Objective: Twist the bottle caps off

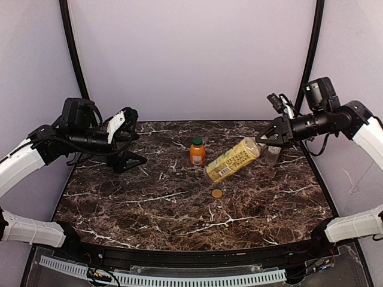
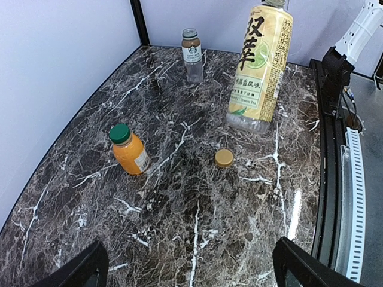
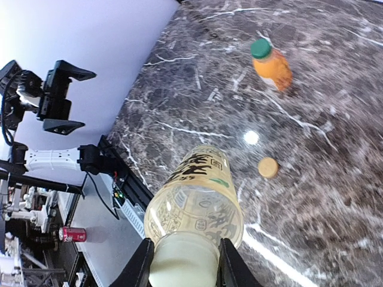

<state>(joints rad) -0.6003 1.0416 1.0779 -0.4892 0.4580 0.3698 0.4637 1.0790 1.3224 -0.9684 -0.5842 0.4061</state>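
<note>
My right gripper [image 3: 182, 269] is shut on the cream-white cap [image 3: 182, 263] of the yellow bottle [image 1: 233, 160], which hangs tilted, its base low and pointing toward the table's middle. The short orange bottle [image 1: 197, 154] stands upright near the centre with its dark green cap [image 2: 119, 133] on. A tan-brown cap [image 1: 216, 193] lies loose on the marble in front of the yellow bottle. The clear labelled bottle [image 2: 191, 54] stands upright behind my right gripper [image 1: 266, 140]. My left gripper [image 1: 122, 143] hovers open at the far left, holding nothing, well away from the bottles.
The dark marble table [image 1: 137, 209] ends at a black rail [image 1: 197, 257] along the near edge. White walls and black corner posts [image 1: 73, 48] close in the back and sides.
</note>
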